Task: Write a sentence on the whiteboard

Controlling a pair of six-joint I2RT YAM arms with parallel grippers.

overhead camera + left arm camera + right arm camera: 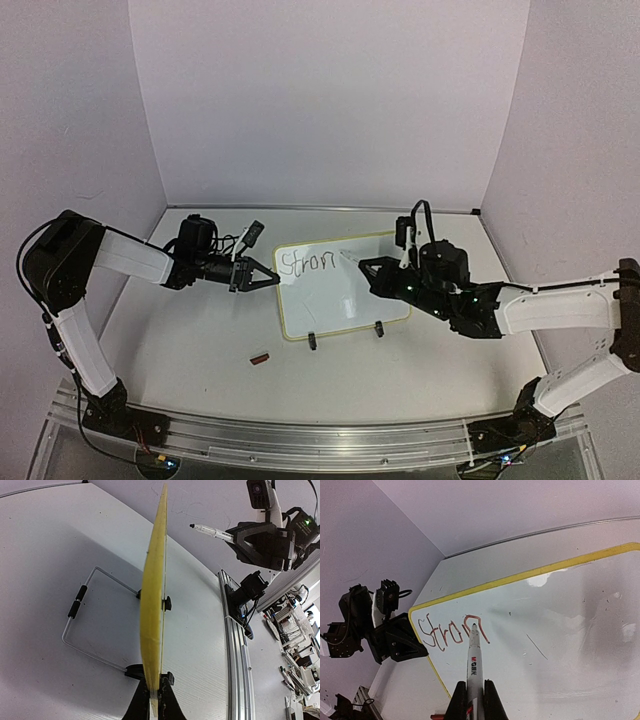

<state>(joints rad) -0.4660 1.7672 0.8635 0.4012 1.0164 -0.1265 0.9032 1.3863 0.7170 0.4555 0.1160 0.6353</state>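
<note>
1. Top view: bright, even light from overhead. The walls (330, 100) take a faint lilac cast, and shadows on the table (200, 340) are pale and soft-edged. The rail (330, 440) bows, showing wide-angle distortion at the lower edge.
2. Left wrist view: strong fisheye bending curves the edge of the whiteboard (152, 605). The far right background is soft.
3. Right wrist view: white glare patches and hazy reflections lie on the board. The marker (475, 665), close to the lens, is slightly blurred.
</note>
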